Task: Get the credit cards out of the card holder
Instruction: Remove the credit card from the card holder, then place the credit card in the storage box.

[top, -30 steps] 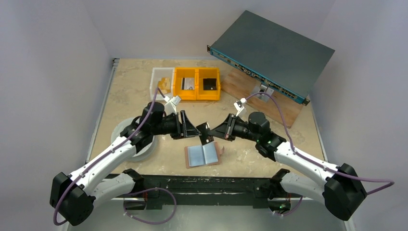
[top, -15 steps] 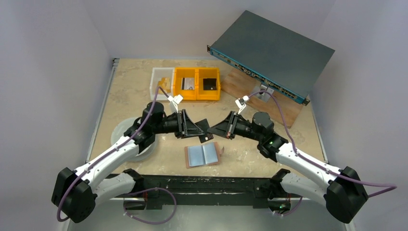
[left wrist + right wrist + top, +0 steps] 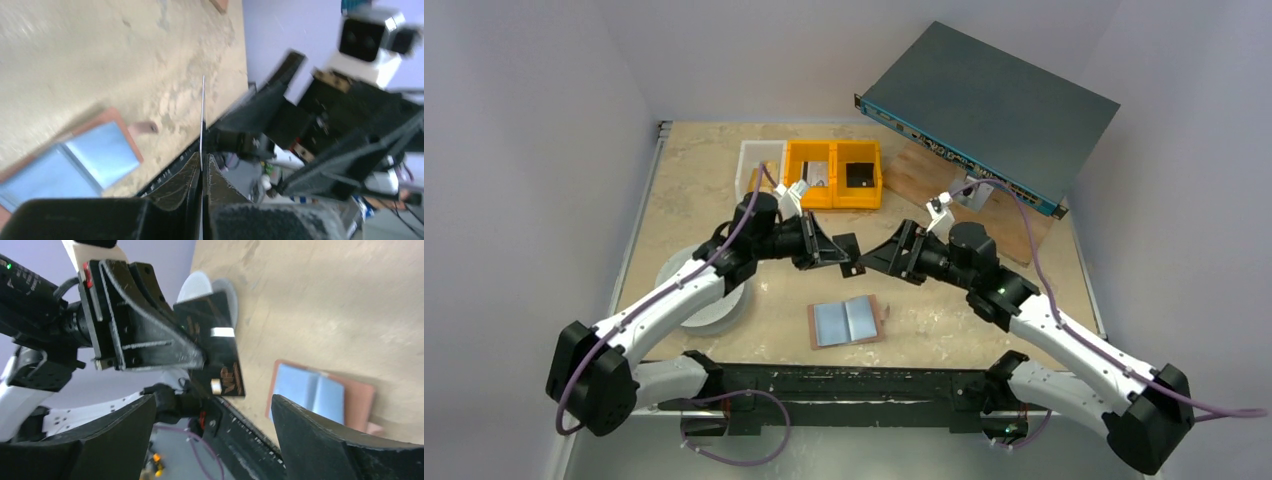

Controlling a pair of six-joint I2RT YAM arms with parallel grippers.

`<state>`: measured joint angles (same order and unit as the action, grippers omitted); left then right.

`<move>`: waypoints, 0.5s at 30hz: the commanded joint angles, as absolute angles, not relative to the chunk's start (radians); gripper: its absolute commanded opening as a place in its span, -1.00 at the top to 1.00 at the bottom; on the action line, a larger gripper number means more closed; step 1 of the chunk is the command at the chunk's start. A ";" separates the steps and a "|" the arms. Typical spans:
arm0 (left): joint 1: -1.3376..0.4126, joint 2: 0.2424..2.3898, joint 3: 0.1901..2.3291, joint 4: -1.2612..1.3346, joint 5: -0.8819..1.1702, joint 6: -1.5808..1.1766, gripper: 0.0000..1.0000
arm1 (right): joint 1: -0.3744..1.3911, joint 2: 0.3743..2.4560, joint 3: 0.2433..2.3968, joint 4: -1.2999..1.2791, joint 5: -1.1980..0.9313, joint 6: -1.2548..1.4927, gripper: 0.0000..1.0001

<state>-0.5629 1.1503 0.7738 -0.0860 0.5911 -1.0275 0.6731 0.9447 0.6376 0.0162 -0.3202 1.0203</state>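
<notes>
Beige marbled worktop [image 3: 694, 210] carries the card holder [image 3: 847, 322], which lies spread open near the front edge, pale blue inner faces up and snap tab pointing right. It looks soft and light, likely to slide or fold if tugged by one flap, so it is best pinned flat or taken at the spine. Beyond it, clear of the surface, hangs a dark card [image 3: 225, 360] with a small silver patch and gold lettering, apparently one of the credit cards. It is thin, stiff and smooth, next to weightless, and edge-on from the left wrist it shows only as a pale line. Such a thing probably slips sideways under a light pinch, so a firm hold across one end, with most of the face left free, suits it. The left claw [image 3: 202, 162] has it exactly so, pads pressed tight on one end. The right claw [image 3: 212, 405] stands wide, its fingers well apart on either side of the card's free end and, as far as the view shows, not touching it

Compared with a second earlier, the two claws meet farther from the card holder, and the left wrist has swung toward the yellow bins [image 3: 832, 173]. The card has changed hands: the right claw, then clamped on it, has let go, and the left claw, then half open, has shut on it. The card holder has not shifted
</notes>
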 commanded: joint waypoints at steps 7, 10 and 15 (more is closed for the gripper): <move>-0.466 1.504 1.171 -0.141 0.344 -0.922 1.00 | 0.674 0.776 0.807 -0.385 -0.054 0.859 -0.80; -0.435 1.617 1.278 -0.136 0.345 -0.907 1.00 | 0.674 0.720 0.830 -0.455 -0.011 0.856 -0.82; -0.407 1.803 1.451 -0.132 0.371 -0.895 1.00 | 0.674 0.650 0.861 -0.537 0.033 0.859 -0.83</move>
<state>-0.4263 1.7123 1.3224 -0.1570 0.3691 -0.9298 0.6731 0.6975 0.7933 -0.4465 -0.0418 0.8806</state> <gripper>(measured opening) 0.006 0.915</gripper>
